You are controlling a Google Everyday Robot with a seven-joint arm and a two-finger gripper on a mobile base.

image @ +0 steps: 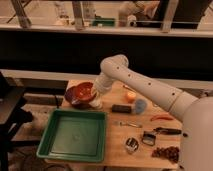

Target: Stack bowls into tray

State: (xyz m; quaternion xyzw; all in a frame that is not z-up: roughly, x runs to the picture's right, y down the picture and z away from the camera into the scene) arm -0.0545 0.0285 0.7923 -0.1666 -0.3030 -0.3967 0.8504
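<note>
Bowl (79, 94) hangs tilted from my hand (93, 96), pinched shut on its rim beyond the tray (75, 137); thin grip, it may slip onto the worktop (117, 144).

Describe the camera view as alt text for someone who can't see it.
The hand of a white robot arm, shut on a red bowl, holds it tilted over the wooden table just behind the green tray. Small items lie to the right.
</note>
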